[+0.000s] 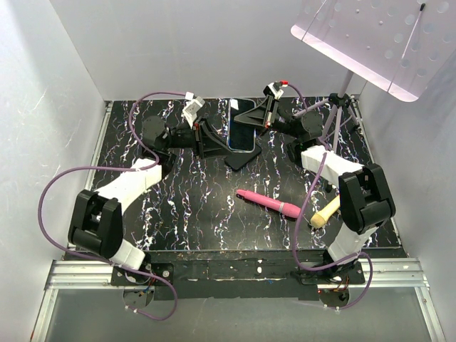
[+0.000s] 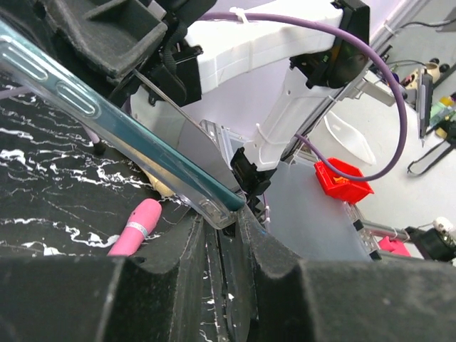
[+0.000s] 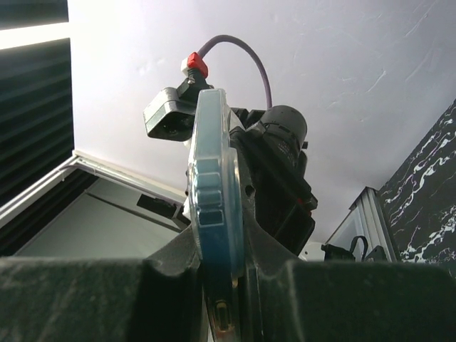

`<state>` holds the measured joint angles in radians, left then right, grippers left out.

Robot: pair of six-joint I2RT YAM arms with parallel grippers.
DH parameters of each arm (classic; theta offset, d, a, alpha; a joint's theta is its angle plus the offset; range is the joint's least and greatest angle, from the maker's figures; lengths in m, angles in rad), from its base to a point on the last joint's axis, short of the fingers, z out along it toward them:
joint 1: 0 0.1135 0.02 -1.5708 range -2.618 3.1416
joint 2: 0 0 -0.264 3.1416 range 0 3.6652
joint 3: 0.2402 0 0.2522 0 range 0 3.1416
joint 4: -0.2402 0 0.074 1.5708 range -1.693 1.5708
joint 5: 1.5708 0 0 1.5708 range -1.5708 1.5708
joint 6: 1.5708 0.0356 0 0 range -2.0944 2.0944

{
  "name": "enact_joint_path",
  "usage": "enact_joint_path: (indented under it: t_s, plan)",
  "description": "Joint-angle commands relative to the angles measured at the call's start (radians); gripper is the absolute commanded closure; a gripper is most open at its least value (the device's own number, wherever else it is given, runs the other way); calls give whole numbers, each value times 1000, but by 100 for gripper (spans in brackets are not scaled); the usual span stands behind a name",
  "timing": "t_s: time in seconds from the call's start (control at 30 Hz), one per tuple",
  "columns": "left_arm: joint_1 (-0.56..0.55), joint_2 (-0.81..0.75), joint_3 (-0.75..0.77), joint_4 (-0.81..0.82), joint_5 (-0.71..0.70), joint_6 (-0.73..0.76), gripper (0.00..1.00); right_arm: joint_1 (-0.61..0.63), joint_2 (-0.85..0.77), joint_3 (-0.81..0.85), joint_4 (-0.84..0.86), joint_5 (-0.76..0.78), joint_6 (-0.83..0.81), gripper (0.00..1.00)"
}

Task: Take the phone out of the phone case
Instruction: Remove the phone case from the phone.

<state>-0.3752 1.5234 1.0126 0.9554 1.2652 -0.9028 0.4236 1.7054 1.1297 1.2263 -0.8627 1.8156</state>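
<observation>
Your left tool comes in from 9 o'clock and is clamped on a corner of the case. In its wrist view the fingers press that corner from both sides.

The phone is still seated in the case. It is held at 12 o'clock, well above the table, between your two tools, and is tilted rather than lying flat. In the left wrist view its edge rises toward 10 o'clock, with a teal band showing through the clear shell.

Your right tool comes in from 2 o'clock and is also clamped on the case. Its wrist view shows the case edge-on and upright, pinched between both fingers, with the blue rim of the phone inside.

A plain black phone lies flat just at 6 o'clock of the held one. The two do not touch.

A pink stick lies at 5 o'clock on the table. A cream handle lies just beside its right end, at 4 o'clock. A tripod stands at 2 o'clock.
</observation>
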Motion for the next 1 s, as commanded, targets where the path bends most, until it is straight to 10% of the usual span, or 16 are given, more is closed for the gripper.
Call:
enact_joint_path:
  t_s: [0.0,0.23,0.47,0.97]
  plan:
    - [22,27,52,-532,-318,235,100,67,-40,79,251,27,475,99]
    - [19,-6,17,-799,-650,151,100,84,-50,100,228,43,416,99]
    - [13,-25,-54,-653,-665,-28,100,118,-12,97,272,100,349,99]
    - [15,-55,-83,-730,-701,122,100,127,-47,139,297,129,386,99]
